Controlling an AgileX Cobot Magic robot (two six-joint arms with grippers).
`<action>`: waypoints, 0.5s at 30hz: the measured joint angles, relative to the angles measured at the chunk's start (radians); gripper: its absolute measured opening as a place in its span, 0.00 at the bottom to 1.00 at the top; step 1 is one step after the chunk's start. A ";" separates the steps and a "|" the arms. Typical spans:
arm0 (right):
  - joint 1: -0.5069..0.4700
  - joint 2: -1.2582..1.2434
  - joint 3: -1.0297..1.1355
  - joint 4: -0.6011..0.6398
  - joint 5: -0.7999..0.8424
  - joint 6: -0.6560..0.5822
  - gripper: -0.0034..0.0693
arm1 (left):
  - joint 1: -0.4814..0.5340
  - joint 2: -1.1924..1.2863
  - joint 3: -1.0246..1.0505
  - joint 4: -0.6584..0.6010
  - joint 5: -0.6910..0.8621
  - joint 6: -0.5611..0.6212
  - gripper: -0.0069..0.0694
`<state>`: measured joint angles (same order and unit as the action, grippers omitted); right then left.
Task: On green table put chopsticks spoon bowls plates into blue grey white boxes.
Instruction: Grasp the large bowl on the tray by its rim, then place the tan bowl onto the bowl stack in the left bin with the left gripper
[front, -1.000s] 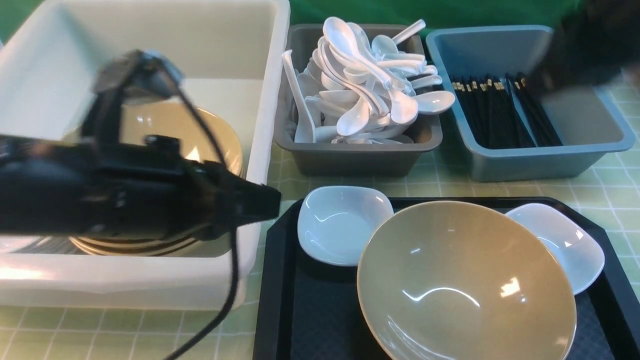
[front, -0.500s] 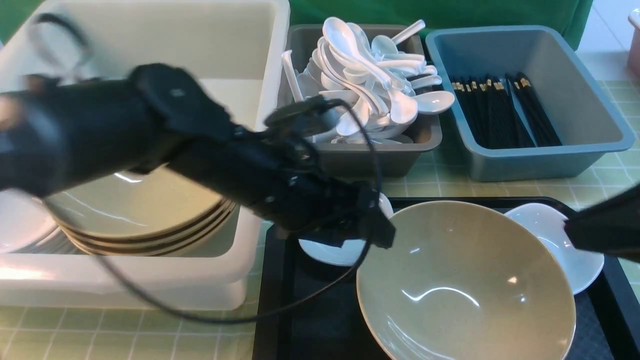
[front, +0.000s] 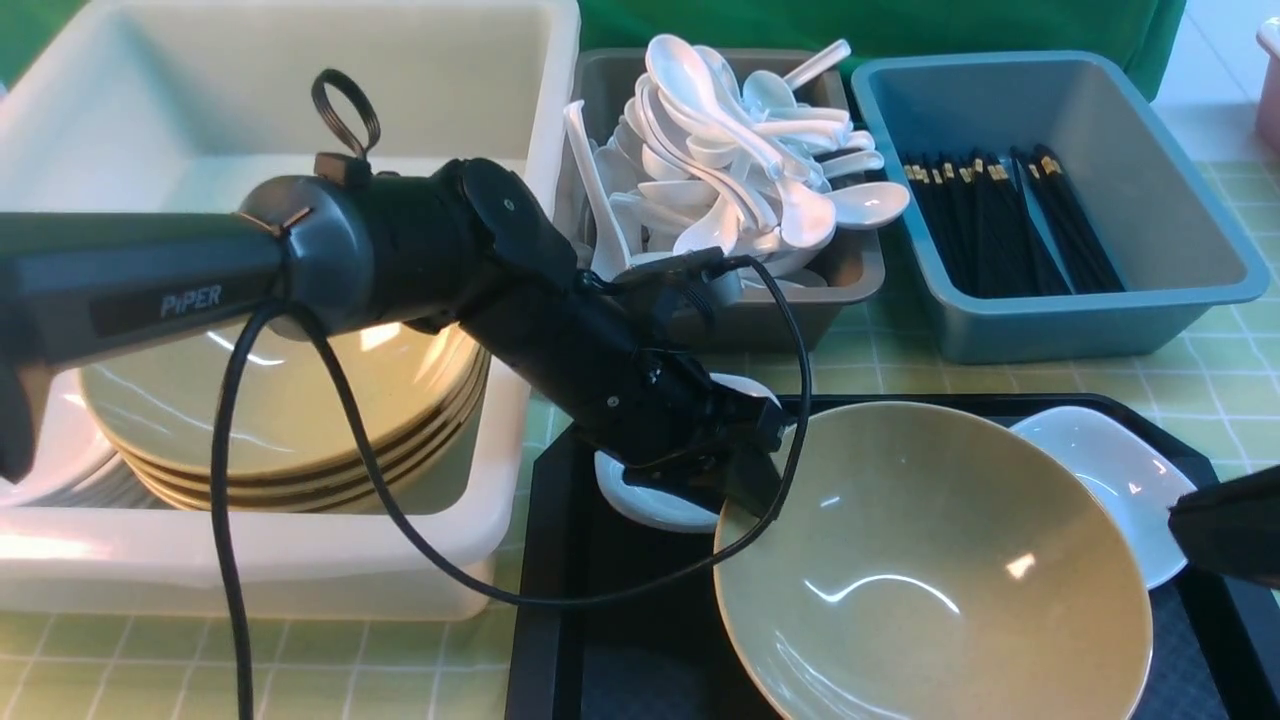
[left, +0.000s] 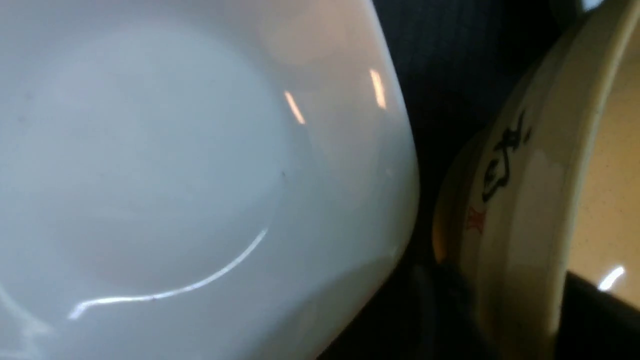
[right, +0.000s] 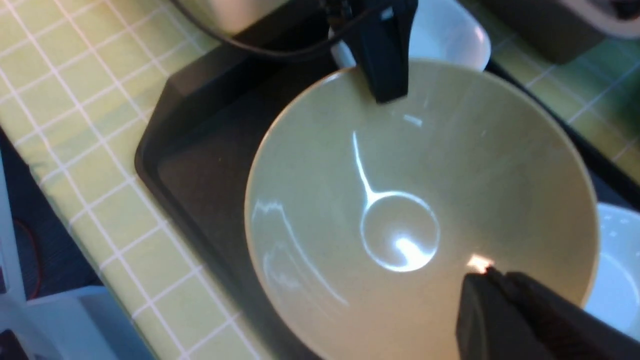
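Two plates (front: 1105, 470) are seen flanking the bowl (front: 930, 580) on the tray (front: 560, 600). Left fingers (front: 750, 482) are placed astride the bowl's rim, grip cannot be told; right fingers (right: 505, 320) are pressed together.

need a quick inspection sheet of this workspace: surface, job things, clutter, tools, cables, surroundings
surface: green table with checked cloth, black tray on it
job's things: one bowl, left plate and right plate on the tray; stacked bowls in the white box; spoons piled in the grey box; chopsticks in the blue box
clutter: nothing seen
tools: left tool low at the bowl's left rim, jaws on either side of it; right tool shut, nothing seen in it, near the right plate
cables: black cable sags from the left arm over the tray
surroundings: green backdrop behind the boxes
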<state>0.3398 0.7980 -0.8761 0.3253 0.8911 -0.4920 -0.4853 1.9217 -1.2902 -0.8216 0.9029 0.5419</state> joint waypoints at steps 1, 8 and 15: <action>0.000 0.000 0.001 0.000 -0.003 0.000 0.08 | 0.000 0.000 0.000 -0.002 0.007 0.008 0.16; 0.000 0.000 0.001 0.027 -0.040 -0.001 0.08 | 0.003 -0.049 0.000 -0.027 0.040 0.056 0.11; 0.000 0.000 0.001 0.123 -0.109 -0.098 0.10 | 0.150 -0.262 0.000 -0.094 0.110 0.094 0.11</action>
<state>0.3398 0.7980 -0.8752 0.4483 0.7824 -0.5900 -0.3357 1.6601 -1.2902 -0.9155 1.0133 0.6357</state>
